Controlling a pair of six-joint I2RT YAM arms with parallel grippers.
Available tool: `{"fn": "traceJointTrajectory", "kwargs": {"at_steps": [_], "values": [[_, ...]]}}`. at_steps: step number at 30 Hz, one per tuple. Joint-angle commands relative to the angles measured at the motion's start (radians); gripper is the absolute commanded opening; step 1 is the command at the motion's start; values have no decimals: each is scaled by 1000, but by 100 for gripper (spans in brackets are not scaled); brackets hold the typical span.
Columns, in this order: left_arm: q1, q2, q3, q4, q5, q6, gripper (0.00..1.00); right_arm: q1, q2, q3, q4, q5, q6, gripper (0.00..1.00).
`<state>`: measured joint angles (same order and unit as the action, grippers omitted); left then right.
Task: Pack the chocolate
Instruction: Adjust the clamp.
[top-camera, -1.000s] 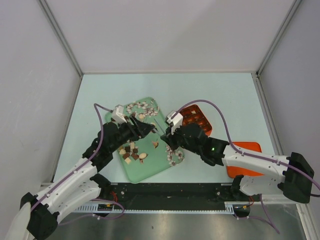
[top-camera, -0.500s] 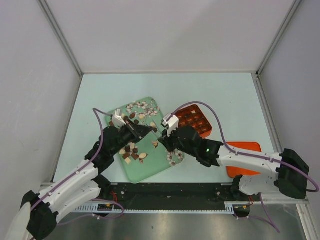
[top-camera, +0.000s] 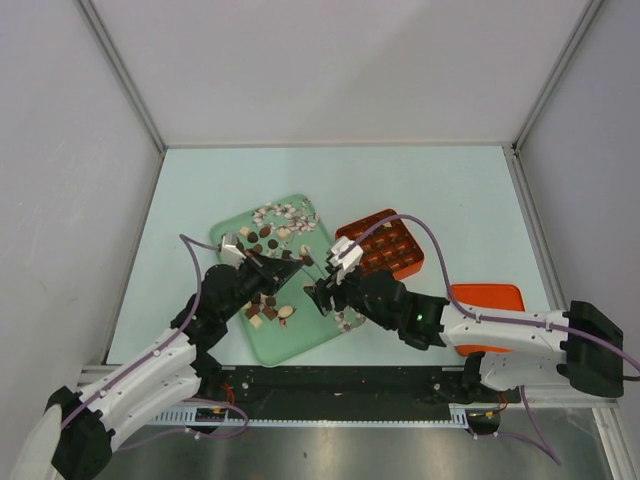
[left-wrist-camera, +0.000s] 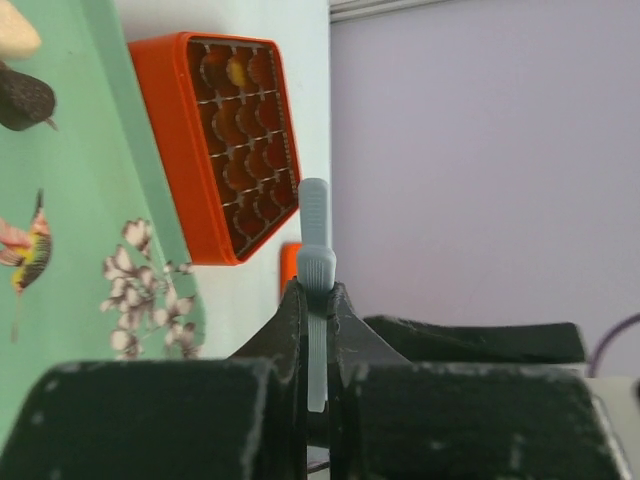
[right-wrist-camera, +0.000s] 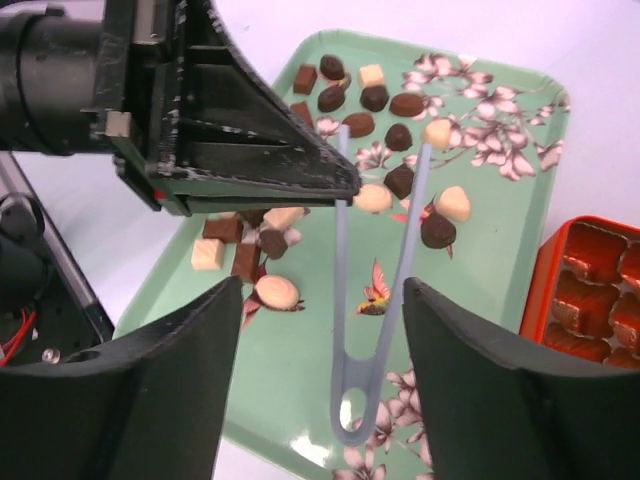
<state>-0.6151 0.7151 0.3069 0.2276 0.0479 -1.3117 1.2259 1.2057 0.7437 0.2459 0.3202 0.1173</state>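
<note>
Above the middle of the green tray (top-camera: 305, 330), the left gripper (top-camera: 298, 262) is clenched on one prong of the pale blue tweezers (right-wrist-camera: 340, 300). The chocolate (right-wrist-camera: 373, 97) lies loose on the tray, scattered mostly over its left and far parts. At the tray's right edge the right gripper (right-wrist-camera: 322, 300) is released, its fingers spread either side of the tweezers' looped end. The orange box (top-camera: 385, 245) sits just beside the tray's right edge, and an orange lid (top-camera: 490, 293) lies farther right

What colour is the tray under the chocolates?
Mint green tray, printed with pale blossoms and birds; right wrist view shows it best.
</note>
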Motion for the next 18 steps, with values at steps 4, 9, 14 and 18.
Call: {"fn": "traceJointTrajectory", "kwargs": {"at_steps": [4, 9, 14, 18], "values": [[-5, -40, -51, 133, -28, -199, 0, 6, -52, -122, 240, 105, -19, 81], [-5, -48, -61, 165, -20, -242, 0, 6, -18, -139, 297, 97, -24, 79], [-5, -45, -61, 171, -11, -244, 0, 3, 11, -141, 349, 85, -27, 73], [-5, -45, -74, 197, -6, -268, 0, -8, 15, -139, 349, 85, -24, 68]]}}
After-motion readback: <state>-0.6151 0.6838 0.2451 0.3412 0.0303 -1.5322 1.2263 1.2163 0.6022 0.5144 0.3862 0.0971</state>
